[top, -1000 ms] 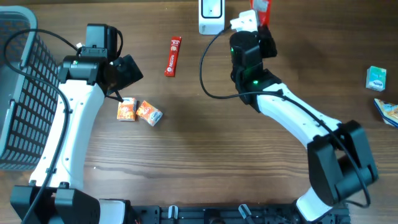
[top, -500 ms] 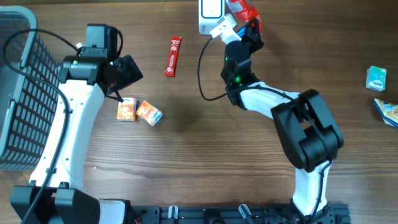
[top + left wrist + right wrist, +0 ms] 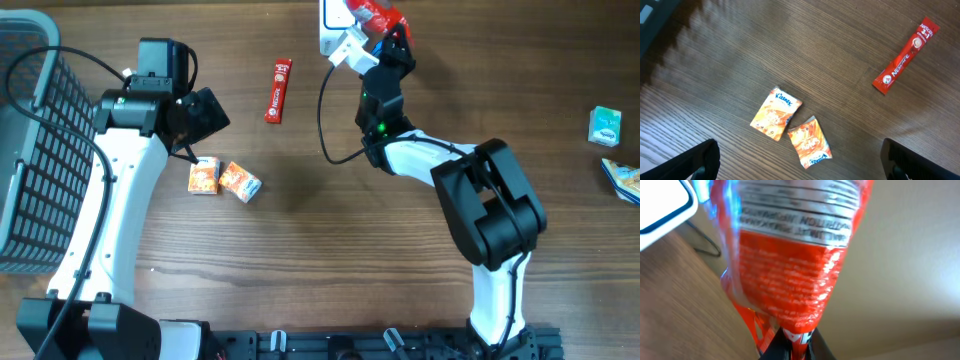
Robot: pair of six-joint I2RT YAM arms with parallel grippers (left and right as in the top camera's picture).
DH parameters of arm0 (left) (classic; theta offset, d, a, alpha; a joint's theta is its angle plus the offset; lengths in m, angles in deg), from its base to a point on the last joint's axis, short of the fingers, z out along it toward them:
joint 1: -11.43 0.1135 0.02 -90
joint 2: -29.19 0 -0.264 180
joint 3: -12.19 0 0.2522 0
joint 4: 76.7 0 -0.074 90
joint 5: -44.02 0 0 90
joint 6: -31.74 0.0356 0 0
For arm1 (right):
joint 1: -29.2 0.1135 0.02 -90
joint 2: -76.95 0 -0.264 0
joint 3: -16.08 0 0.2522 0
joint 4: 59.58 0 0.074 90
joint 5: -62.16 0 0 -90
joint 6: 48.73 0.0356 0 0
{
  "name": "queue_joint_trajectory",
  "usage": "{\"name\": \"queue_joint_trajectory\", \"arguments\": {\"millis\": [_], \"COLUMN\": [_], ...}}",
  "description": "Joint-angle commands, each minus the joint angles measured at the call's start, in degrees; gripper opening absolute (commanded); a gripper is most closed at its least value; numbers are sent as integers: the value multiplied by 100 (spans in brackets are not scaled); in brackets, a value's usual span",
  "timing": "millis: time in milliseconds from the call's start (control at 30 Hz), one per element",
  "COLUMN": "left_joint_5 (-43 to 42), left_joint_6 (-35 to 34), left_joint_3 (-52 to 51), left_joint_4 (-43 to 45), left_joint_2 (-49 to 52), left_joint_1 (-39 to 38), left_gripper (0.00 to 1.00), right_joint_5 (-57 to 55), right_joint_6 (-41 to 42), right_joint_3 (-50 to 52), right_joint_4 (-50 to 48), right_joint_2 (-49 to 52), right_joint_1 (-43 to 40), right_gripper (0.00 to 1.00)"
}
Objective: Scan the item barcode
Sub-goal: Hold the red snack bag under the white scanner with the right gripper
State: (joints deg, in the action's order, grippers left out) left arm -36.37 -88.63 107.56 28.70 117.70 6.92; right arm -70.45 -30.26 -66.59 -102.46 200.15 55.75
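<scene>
Red packet is pinched in the right end effector, just beside the white scanner. Pick-up looks done; scanning seems left. Left end effector gapes wide, empty.

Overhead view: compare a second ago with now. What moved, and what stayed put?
The right gripper, shut on the red packet, swung left and carried it up against the white scanner; the arm's elbow folded inward. The open left gripper, two orange packets, red stick and basket stayed where they were.
</scene>
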Motion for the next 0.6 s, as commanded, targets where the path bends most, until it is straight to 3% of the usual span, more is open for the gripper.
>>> {"name": "queue_joint_trajectory", "arguments": {"millis": [0, 233, 567], "left_joint_5": [74, 74, 70], "left_joint_6": [-13, -13, -13], "left_joint_3": [15, 15, 15], "left_joint_4": [24, 85, 83], "left_joint_2": [33, 33, 33], "left_joint_1": [28, 28, 28], "left_gripper": [100, 100, 100], "right_joint_5": [-24, -96, 107], "right_joint_6": [-201, -260, -330], "right_joint_3": [-710, -1475, -1521], "right_joint_4": [-431, -293, -37], "right_joint_2": [743, 1237, 1344], "right_joint_1": [-50, -48, -96], "right_gripper": [4, 4, 5]}}
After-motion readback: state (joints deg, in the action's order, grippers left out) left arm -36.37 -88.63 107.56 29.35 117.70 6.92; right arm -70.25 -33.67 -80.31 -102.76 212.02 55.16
